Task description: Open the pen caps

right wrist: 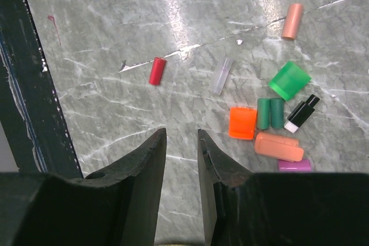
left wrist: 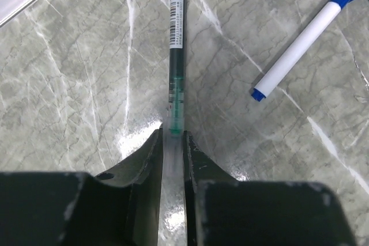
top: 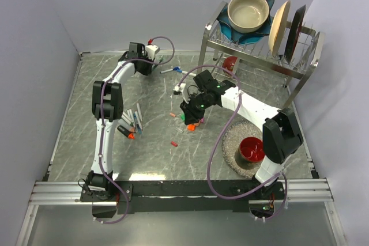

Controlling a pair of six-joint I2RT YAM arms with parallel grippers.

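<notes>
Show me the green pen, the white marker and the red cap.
green pen point(left wrist: 176, 27), left wrist view, labelled barrel
white marker point(left wrist: 299, 49), left wrist view, mid barrel
red cap point(right wrist: 157, 71), right wrist view, its middle

Left arm point(top: 101, 142), right arm point(top: 248, 108): white link shells, black joint housings. A lavender cable point(top: 172, 47) loops along each arm. Left gripper point(left wrist: 173, 135), right gripper point(right wrist: 181, 136): matte black fingers, pale scuffs at the edges. Black bases point(top: 99, 184).
</notes>
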